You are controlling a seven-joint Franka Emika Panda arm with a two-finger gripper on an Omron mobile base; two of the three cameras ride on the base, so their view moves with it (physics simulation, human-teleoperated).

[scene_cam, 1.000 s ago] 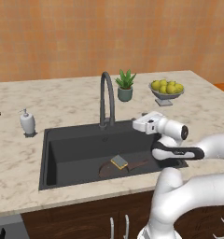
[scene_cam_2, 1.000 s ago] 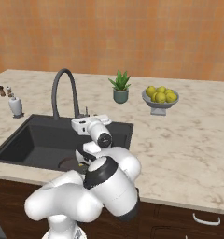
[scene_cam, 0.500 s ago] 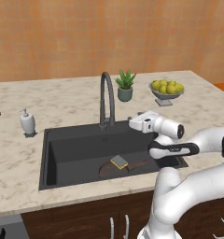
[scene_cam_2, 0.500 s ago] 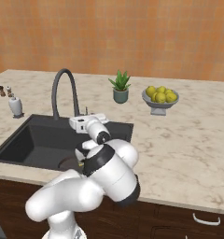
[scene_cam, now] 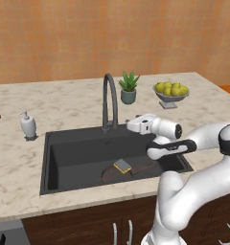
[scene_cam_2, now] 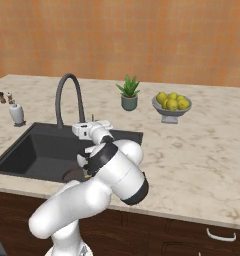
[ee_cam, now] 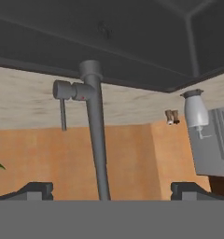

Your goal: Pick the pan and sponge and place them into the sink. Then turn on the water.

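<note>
The pan (scene_cam: 120, 172) and the sponge (scene_cam: 122, 166) are already lying in the sink (scene_cam: 69, 165), so the placing part looks done and the step in hand appears to be turning on the water. The end effector (scene_cam: 132, 125) is hanging at the back rim of the basin, just right of the base of the faucet (scene_cam: 109, 100), pointing toward it. In the hand view its two dark tips are sitting wide apart at either side of the faucet's stem (ee_cam: 97, 140), with nothing held between them. A small lever handle (ee_cam: 62, 100) is sticking out from the side of the faucet base, and the next move likely calls for nudging or gripping that lever, which is thin and will need a careful approach.

The pan is a shallow dark brown round with its handle reaching right along the sink floor. The sponge, a small yellow block with a grey-green top, is resting on the pan. No water is running.

A soap pump bottle (scene_cam: 28, 126) is standing on the counter (scene_cam: 64, 105) left of the sink.
</note>
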